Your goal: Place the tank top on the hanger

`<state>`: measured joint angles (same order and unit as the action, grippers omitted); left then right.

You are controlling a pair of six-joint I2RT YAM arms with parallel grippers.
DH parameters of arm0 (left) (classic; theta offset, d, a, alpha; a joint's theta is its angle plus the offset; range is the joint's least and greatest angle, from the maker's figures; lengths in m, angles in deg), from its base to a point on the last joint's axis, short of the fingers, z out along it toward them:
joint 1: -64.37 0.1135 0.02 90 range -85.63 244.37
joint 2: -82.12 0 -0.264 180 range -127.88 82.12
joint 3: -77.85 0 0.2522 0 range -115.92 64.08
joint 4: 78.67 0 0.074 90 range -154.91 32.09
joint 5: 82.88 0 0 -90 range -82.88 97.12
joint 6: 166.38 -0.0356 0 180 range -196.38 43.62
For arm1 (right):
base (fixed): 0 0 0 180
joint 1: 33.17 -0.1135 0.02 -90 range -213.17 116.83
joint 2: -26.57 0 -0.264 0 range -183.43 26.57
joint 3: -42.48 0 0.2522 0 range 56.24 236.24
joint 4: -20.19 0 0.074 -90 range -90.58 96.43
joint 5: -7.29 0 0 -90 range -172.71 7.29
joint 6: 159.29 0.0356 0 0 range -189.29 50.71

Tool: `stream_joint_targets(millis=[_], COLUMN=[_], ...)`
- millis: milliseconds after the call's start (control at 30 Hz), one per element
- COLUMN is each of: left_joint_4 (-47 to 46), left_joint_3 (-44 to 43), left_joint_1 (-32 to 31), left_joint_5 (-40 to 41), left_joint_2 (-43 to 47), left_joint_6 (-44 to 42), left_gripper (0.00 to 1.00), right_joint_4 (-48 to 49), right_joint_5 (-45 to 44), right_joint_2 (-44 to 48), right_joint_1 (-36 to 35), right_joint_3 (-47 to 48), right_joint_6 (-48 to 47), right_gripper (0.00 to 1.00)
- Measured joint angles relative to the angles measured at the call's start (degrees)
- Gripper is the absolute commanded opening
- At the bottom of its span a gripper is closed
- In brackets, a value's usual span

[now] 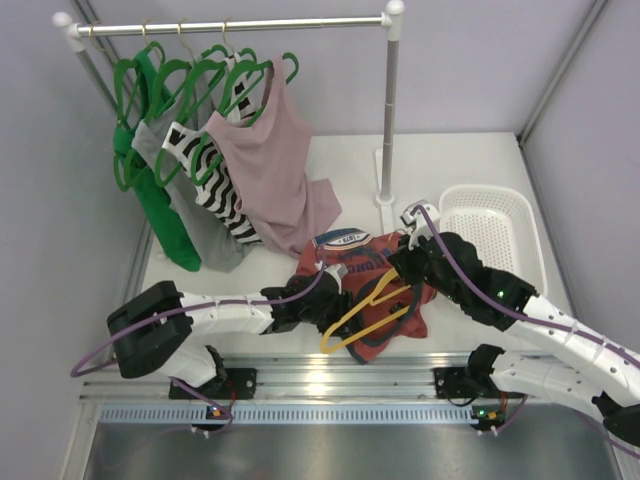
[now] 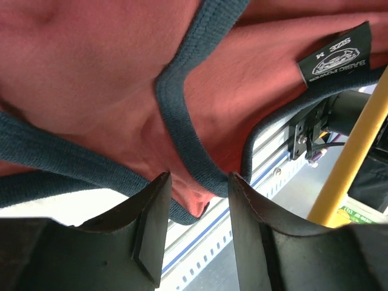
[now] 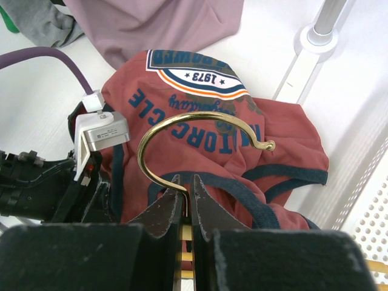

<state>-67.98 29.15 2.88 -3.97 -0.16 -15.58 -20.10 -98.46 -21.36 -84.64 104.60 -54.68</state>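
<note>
While left claw [image 2: 198, 177] gapes, tank top [image 2: 91, 73] folds between its jaws.

The rust-red sleeveless tank top [image 3: 136, 100] is soft, matt knit cloth, its navy trim [image 2: 176, 115] ribbed. The thin yellow hanger [image 2: 350, 154] is smooth, faintly glossy plastic; its brass-coloured hook [image 3: 200, 116] is polished metal. The white perforated basket [image 1: 487, 190] is matt plastic.

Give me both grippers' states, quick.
Left gripper: open, tank top fabric at its fingers.
Right gripper: closed on the hanger.
</note>
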Motion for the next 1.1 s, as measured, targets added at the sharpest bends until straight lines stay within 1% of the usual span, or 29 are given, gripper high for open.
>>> stream_joint_targets(millis=[200, 233, 300, 400, 600, 667, 700, 733, 767, 867, 933, 1100], left_joint_4=[-0.9, -1.2, -1.7, -2.2, -2.2, -2.2, -2.2, -2.2, -2.2, -2.2, -2.2, -2.1], left_joint_3=[-0.6, -0.6, -0.6, -0.7, -1.7, -2.2, -2.4, -2.4, -2.4, -2.4, -2.4, -1.5], left_joint_1=[-0.1, -0.1, -0.1, -0.2, -0.7, -0.9, -0.9, -1.0, -1.1, -1.2, -1.2, -1.2], left_joint_5=[0.5, 0.5, 0.5, 0.4, 0.4, 0.4, 0.4, 0.5, 0.5, 0.5, 0.7, 1.8], left_joint_2=[0.0, 0.0, -0.1, -0.6, -2.5, -3.3, -3.5, -3.8, -3.8, -3.8, -3.8, -2.5], left_joint_6=[0.5, 0.5, 0.6, 0.6, 0.5, 0.6, 0.5, 0.5, 0.5, 0.4, 0.4, 0.2], left_gripper=[0.37, 0.37, 0.41, 0.45, 0.45, 0.41, 0.37, 0.33, 0.25, 0.09, 0.00, 0.00], right_joint_4=[0.0, 0.0, 0.0, 0.0, 0.0, 0.0, 0.0, 0.0, 0.0, 0.0, 0.0, 0.0], right_joint_5=[0.0, 0.0, 0.0, -0.1, -0.1, -0.1, -0.1, -0.2, -0.2, -0.4, -0.7, -1.9], right_joint_2=[0.0, 0.0, 0.0, 0.0, 0.0, 0.0, 0.0, 0.0, 0.0, 0.0, 0.0, 0.0], right_joint_1=[0.0, 0.0, 0.0, 0.0, 0.0, 0.0, 0.0, 0.0, 0.0, 0.0, 0.0, 0.0], right_joint_3=[0.0, 0.0, 0.0, 0.0, -0.1, -0.1, -0.1, -0.1, -0.1, -0.2, -0.4, -0.4], right_joint_6=[0.0, 0.0, 0.0, 0.1, 0.1, 0.1, 0.1, 0.1, 0.2, 0.2, 0.2, 0.6], right_gripper=[0.00, 0.00, 0.00, 0.00, 0.00, 0.00, 0.00, 0.00, 0.00, 0.00, 0.00, 0.00])
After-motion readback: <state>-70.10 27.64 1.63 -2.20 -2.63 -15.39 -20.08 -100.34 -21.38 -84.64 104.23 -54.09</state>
